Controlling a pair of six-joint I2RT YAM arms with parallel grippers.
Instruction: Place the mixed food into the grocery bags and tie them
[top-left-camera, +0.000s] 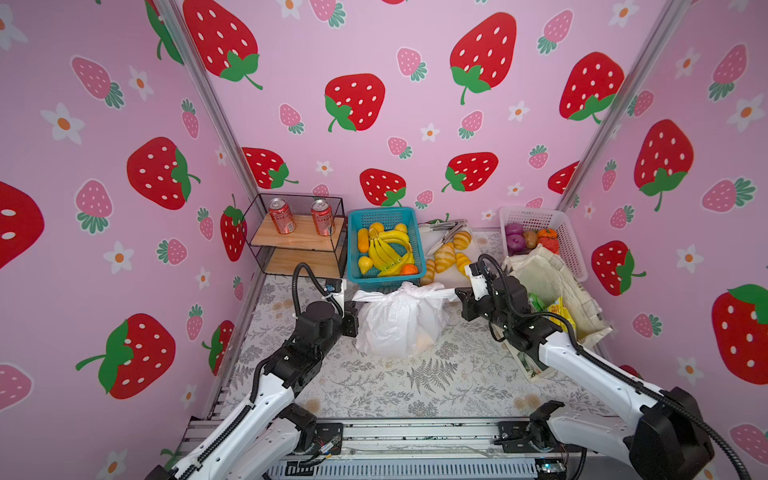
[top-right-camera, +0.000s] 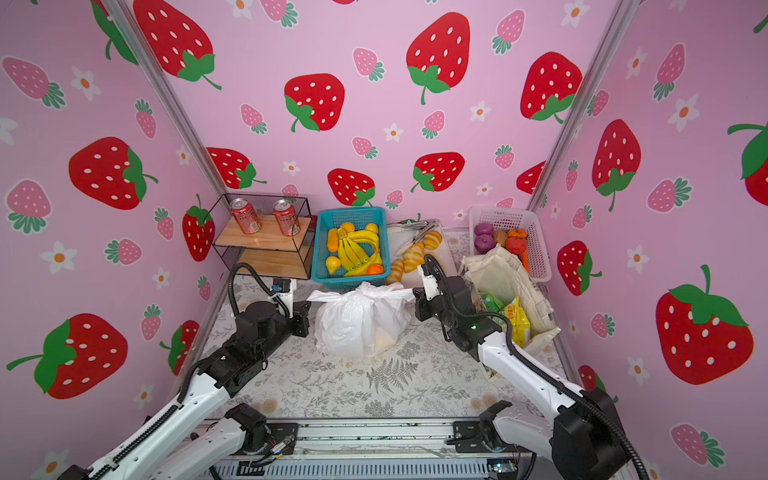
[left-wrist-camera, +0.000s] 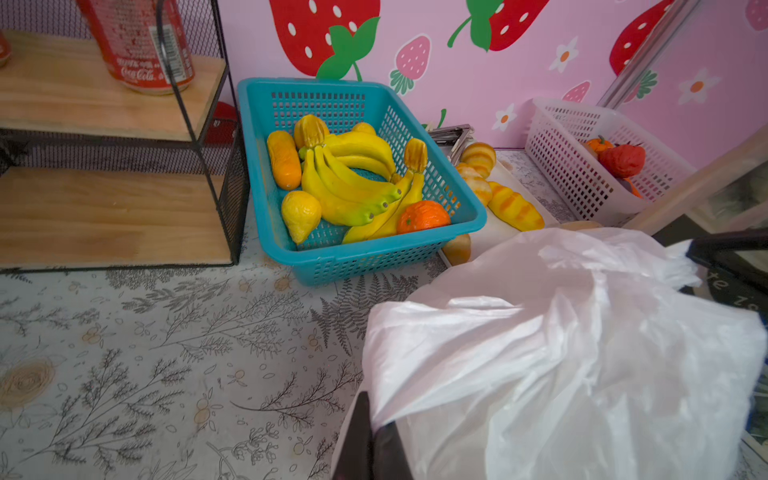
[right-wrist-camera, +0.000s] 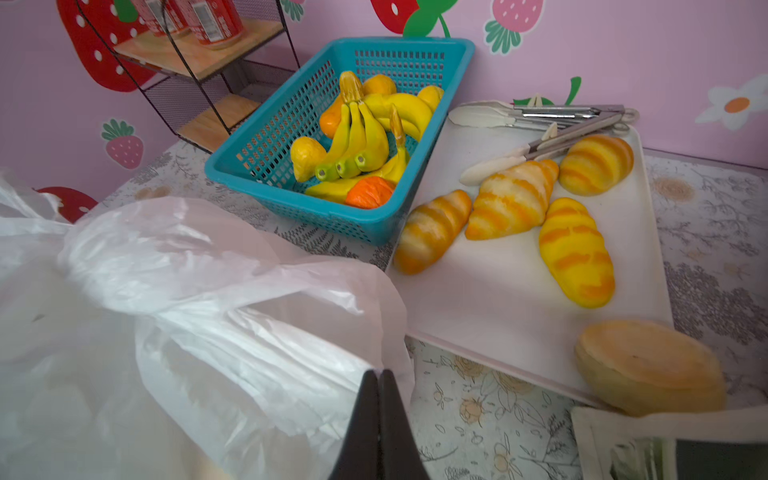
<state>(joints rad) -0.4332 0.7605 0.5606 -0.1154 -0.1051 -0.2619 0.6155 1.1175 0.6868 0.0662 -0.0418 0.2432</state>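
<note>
The white plastic grocery bag (top-left-camera: 401, 322) (top-right-camera: 359, 322) stands bulging at mid-table, with something orange-tan dimly showing through it. My left gripper (top-left-camera: 354, 298) (left-wrist-camera: 372, 411) is shut on its left handle. My right gripper (top-left-camera: 458, 293) (right-wrist-camera: 379, 372) is shut on its right handle, and the two handles are drawn out sideways. The cream canvas tote (top-left-camera: 552, 282) (top-right-camera: 507, 278) lies open at the right behind my right arm. It holds a green snack packet (top-left-camera: 540, 301) and a yellow one (top-left-camera: 561, 316). Croissant rolls (right-wrist-camera: 511, 199) lie on a white tray (right-wrist-camera: 498, 299).
A teal basket (top-left-camera: 409, 216) of bananas and toy fruit stands behind the bag. A wire shelf (top-left-camera: 299, 237) with two red cans is at the back left. At the back right is a white basket (top-left-camera: 569, 245) of purple onions. Tongs (right-wrist-camera: 540, 116) and a round bun (right-wrist-camera: 648, 365) rest on the tray.
</note>
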